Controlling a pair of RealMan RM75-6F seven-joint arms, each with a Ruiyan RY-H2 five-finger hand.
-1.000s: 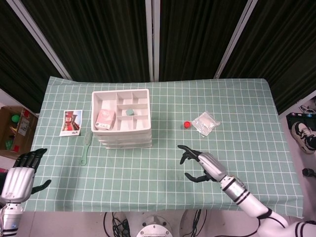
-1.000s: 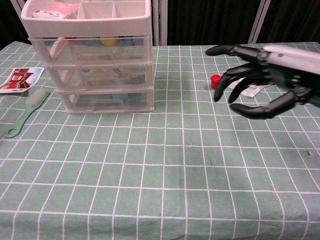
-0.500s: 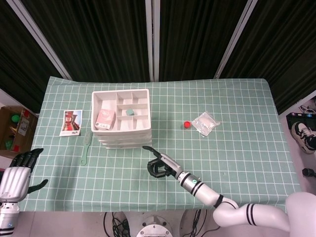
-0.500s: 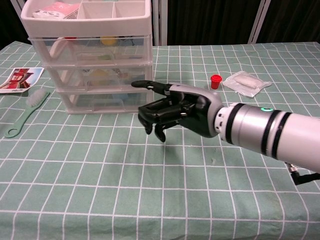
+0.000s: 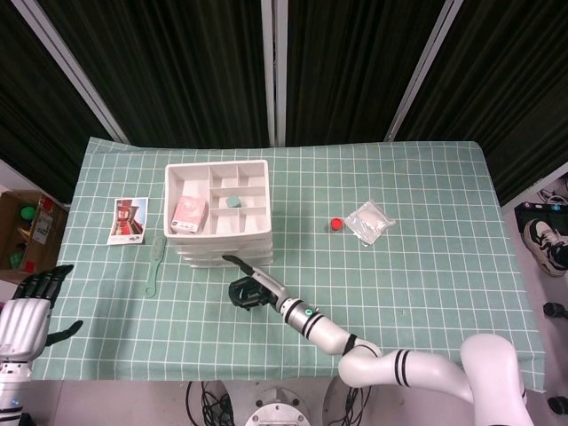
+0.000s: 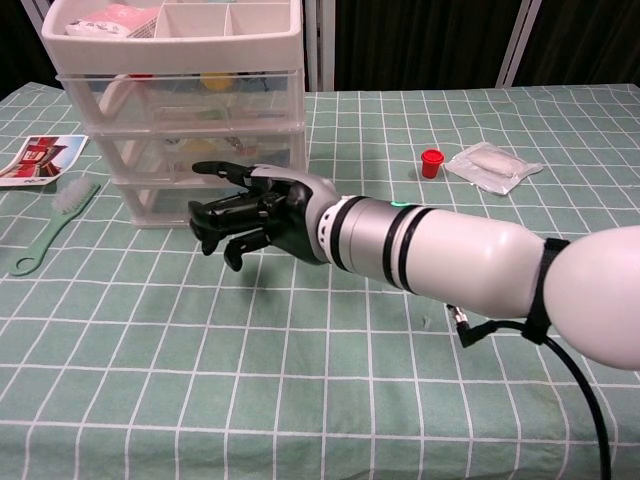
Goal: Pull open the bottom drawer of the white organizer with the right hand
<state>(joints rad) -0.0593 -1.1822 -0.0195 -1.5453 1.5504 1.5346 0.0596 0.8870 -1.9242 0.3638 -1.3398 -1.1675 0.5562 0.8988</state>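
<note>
The white organizer (image 5: pixel 262 232) (image 6: pixel 272 48) stands at the left middle of the table, all three drawers pushed in. Its bottom drawer (image 6: pixel 152 202) is see-through, and its handle is hidden behind my right hand (image 5: pixel 248 288) (image 6: pixel 245 210). That hand hovers right in front of the drawer face, fingers half curled downward and one stretched toward the drawer. I see nothing held in it. Whether that finger touches the drawer I cannot tell. My left hand (image 5: pixel 25 312) hangs off the table's near left corner, fingers spread, empty.
A green brush (image 5: pixel 153 266) (image 6: pixel 55 222) and a picture card (image 5: pixel 128 219) (image 6: pixel 38 158) lie left of the organizer. A red cap (image 5: pixel 336 224) (image 6: pixel 431 161) and a plastic packet (image 5: pixel 370 221) (image 6: pixel 493 164) lie to the right. My right forearm (image 6: pixel 450 250) crosses the table front.
My right hand has swept left across the table, from near the red cap to just in front of the bottom drawer, its fingers curling in. The left hand has barely shifted.
</note>
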